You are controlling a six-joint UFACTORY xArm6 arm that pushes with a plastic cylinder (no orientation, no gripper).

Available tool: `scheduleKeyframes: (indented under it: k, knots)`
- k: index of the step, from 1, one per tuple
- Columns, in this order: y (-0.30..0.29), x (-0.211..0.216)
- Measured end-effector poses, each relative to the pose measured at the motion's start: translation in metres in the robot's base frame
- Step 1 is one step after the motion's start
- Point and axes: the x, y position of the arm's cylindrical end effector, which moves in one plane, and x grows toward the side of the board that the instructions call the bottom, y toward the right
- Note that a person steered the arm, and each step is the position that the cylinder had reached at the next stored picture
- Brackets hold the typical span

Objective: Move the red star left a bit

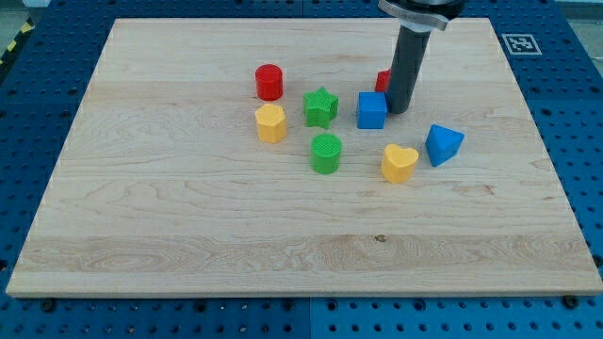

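Observation:
The red star is mostly hidden behind my rod; only a small red edge shows at the rod's left side, near the view's top right. My tip rests on the wooden board, just in front of the red star and touching or nearly touching the right side of the blue cube.
A red cylinder, a yellow hexagonal block, a green star and a green cylinder lie left of the tip. A yellow heart and a blue triangular block lie below right.

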Motion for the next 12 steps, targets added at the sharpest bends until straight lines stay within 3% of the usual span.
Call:
scheduleKeyframes:
  k: [1,2,6,10,12]
  knots:
    - [0.0,0.002]
    - [0.025,0.03]
    - [0.042,-0.045]
    - [0.044,-0.023]
    - [0.0,-0.023]
